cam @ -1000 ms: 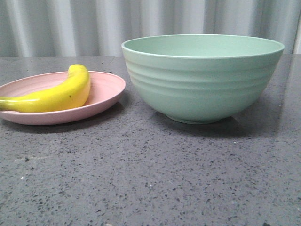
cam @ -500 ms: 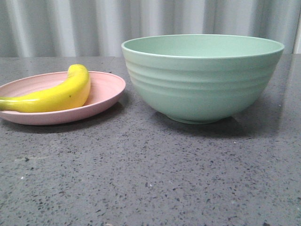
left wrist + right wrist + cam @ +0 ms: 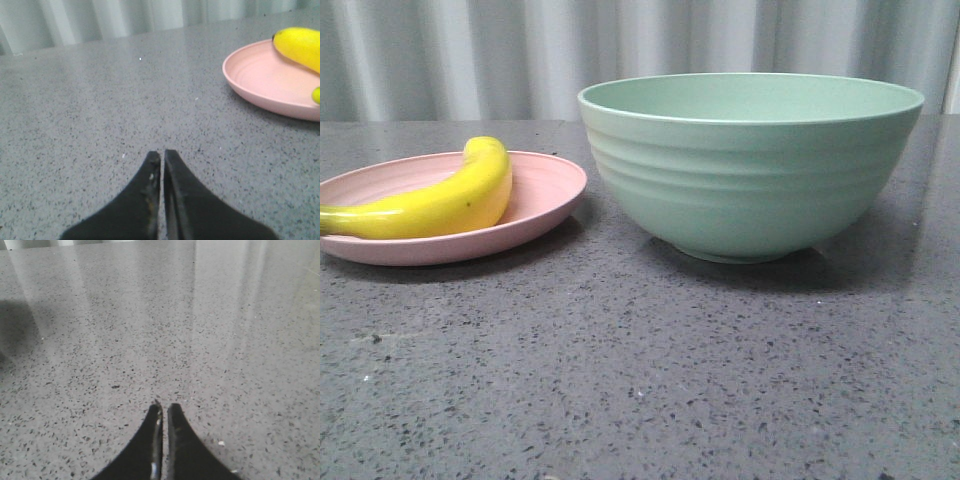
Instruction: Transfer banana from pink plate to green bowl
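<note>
On my left wrist feed the left gripper has its two black fingers pressed nearly together, only a hairline slit between them, and nothing is caught there; the tips hang over bare table. The right gripper looks the same on its own feed: dark fingers drawn in tip to tip, holding nothing, with only speckled surface in front of it. Neither arm shows up in the front view. Working outward from the left gripper, I see the pink plate off to one side, well apart from the fingertips, with the banana lying on it, its dark tip showing. From the front camera the banana lies curved along the pink plate, its greenish stem end running off the frame's left edge. The green bowl stands upright just to the right of the plate, close to it, though I cannot tell whether the rims touch; its ridged outside faces me. Everything sits on a dark grey countertop flecked with black and white specks, glossy enough to carry pale streaks of reflected light on the right wrist feed. Behind the table hangs a pale, vertically pleated curtain. I can read no labels or writing anywhere.
</note>
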You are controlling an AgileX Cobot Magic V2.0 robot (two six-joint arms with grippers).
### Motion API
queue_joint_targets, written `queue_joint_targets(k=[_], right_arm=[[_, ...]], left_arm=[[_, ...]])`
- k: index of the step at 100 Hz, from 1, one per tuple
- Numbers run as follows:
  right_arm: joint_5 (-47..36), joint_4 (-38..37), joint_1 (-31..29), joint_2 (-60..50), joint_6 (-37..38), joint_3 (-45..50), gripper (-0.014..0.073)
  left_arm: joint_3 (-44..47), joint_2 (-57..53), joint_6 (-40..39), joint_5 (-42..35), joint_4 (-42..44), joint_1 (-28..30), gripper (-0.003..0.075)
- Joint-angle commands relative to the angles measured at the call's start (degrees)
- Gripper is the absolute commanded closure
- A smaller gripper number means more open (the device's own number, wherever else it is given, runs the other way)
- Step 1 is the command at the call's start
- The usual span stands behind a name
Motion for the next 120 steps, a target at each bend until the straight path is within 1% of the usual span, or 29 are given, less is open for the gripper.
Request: queue_joint_targets(k=[1,7,19,38,49,56,63,68,78,85,90,96,102,110,120], right_arm=[[-2.57,-0.80,-0.44,-1.37,-0.17,1.25,0.0658],[-4.23,-0.80,-0.44,-1.37,-0.17,1.25,0.0658],[-8.07,-0.80,-0.44,-1.37,-0.17,1.25,0.0658],[-18.04,-0.80,-0.44,-1.37,-0.17,1.25,0.0658],[-19.62,-0.66,-0.44,-1.37,-0.17,1.15,0.0658],[-22.13,-0.54,-0.44,-1.26,-0.17,1.15,0.0658],[-21.24,-0.54,-0.44,-1.26,-0.17,0.75,0.0658],[-18.69,-0.54,-0.44,-1.26,-0.17,-0.36,0.0658],[-15.28,-0.54,-0.34,-0.27,-0.17,-2.96,0.0658],[-10.92,0.77,-0.11,1.63,-0.17,-6.30,0.0658],[-8.19,1.30,-0.11,3.89,-0.17,-9.41,0.0658],[-9.66,1.30,-0.11,6.37,-0.17,-11.23,0.0658],[-14.31,1.30,-0.11,8.62,-0.17,-11.61,0.0658],[-17.88,4.50,-0.11,10.16,-0.17,-11.61,0.0658],[-18.69,4.87,-0.11,11.26,-0.17,-12.12,0.0658]], left_arm=[[0.53,-1.51,-0.31,-6.61,-1.13,0.18,0.0741],[0.53,-1.51,-0.31,-8.06,-2.85,0.18,0.0741],[0.53,-1.51,-0.31,-8.64,-3.13,0.18,0.0741],[0.53,-1.51,-0.31,-13.21,-3.23,0.18,0.0741],[0.53,-1.51,-0.31,-13.21,-3.62,0.18,0.0741],[0.43,-1.51,-0.31,-14.30,-4.72,0.18,0.0741],[0.20,-1.51,-0.31,-15.77,-5.06,0.18,0.0741],[-0.41,-1.27,-0.31,-16.18,-5.62,0.18,0.0741],[-3.09,0.36,-0.31,-15.36,-5.71,0.18,0.0741],[-5.71,2.36,-0.31,-14.16,-5.71,0.18,0.0741],[-7.09,3.82,-0.31,-14.84,-5.71,0.18,0.0741],[-7.51,5.32,-0.31,-18.64,-5.71,0.18,0.0741],[-7.51,6.20,-0.31,-22.04,-5.71,0.18,0.0741],[-7.62,7.12,-0.31,-26.01,-6.84,0.18,0.0740],[-8.95,7.21,-0.31,-25.82,-7.15,0.07,0.0740]])
